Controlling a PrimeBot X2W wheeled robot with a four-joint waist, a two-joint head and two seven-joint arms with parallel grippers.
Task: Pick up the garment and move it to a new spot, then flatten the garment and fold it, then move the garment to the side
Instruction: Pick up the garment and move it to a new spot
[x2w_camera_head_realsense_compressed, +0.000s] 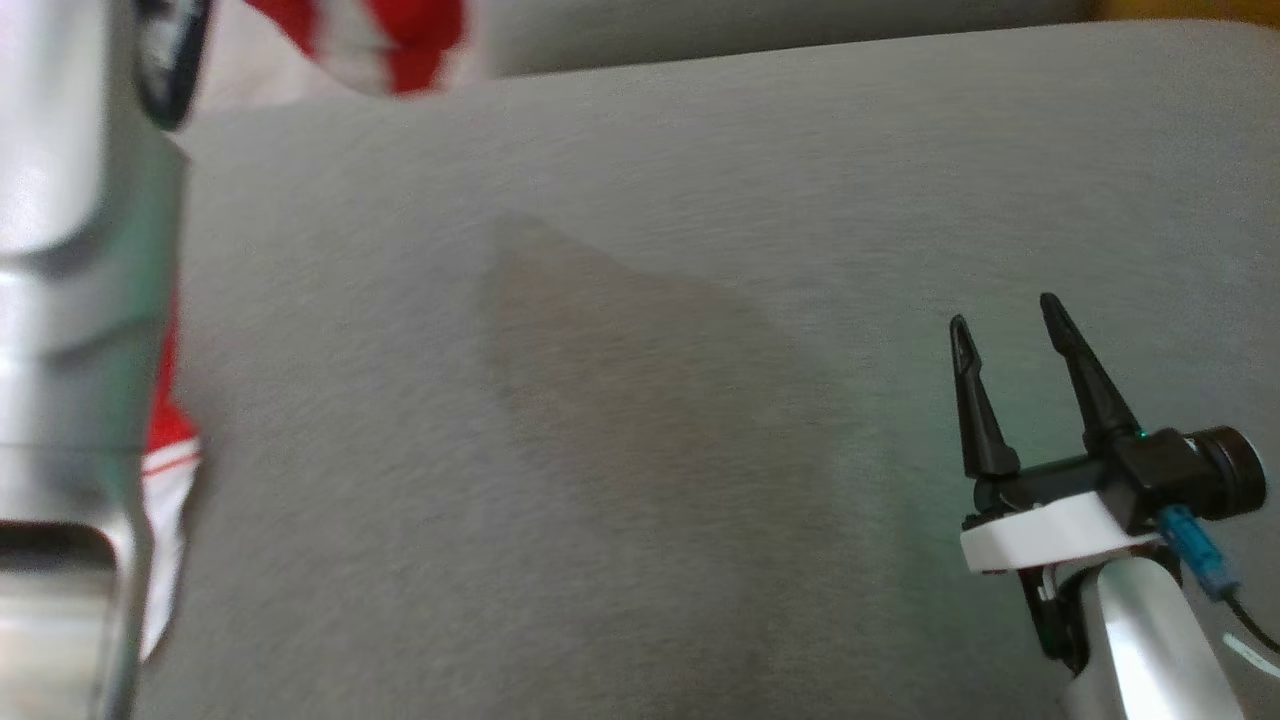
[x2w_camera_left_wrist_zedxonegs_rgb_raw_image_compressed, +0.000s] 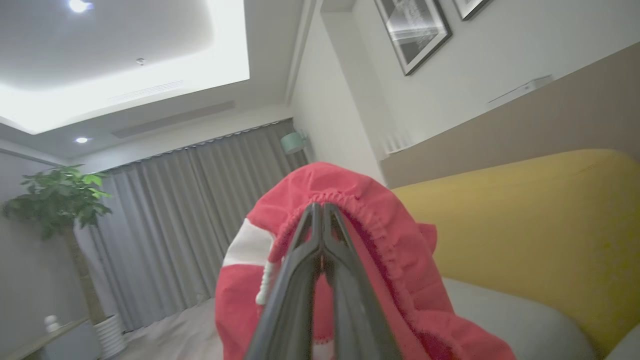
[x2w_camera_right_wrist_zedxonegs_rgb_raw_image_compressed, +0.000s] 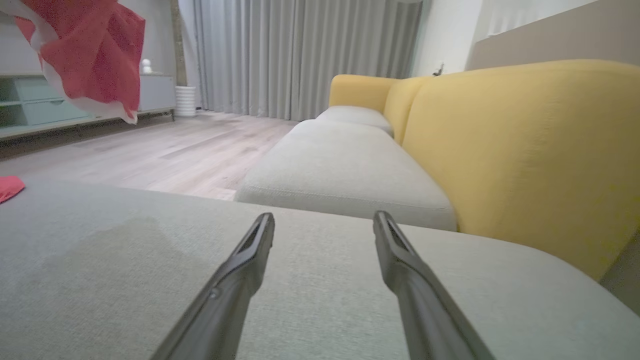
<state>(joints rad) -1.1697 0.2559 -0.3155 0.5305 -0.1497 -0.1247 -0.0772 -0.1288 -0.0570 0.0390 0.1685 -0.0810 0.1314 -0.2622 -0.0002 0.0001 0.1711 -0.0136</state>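
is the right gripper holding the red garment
No, the right gripper is open with nothing in it, and the red garment hangs apart at the upper left of its wrist view.

The left forearm (x2w_camera_head_realsense_compressed: 70, 300) is standing raised on the left, close to the head. The left tool (x2w_camera_left_wrist_zedxonegs_rgb_raw_image_compressed: 322, 210) is pinching the garment (x2w_camera_left_wrist_zedxonegs_rgb_raw_image_compressed: 390, 225) with fingers pressed together. The right tool (x2w_camera_head_realsense_compressed: 1005, 315) is hovering at the near right, fingers spread and pointing away.

A broad, light grey woven-fabric cushion surface (x2w_camera_head_realsense_compressed: 700, 200) is seen lying flat, marked by a darker triangular patch (x2w_camera_head_realsense_compressed: 640, 400), and an end of the red and white fabric garment (x2w_camera_right_wrist_zedxonegs_rgb_raw_image_compressed: 7, 187) is rested on it at the far left.
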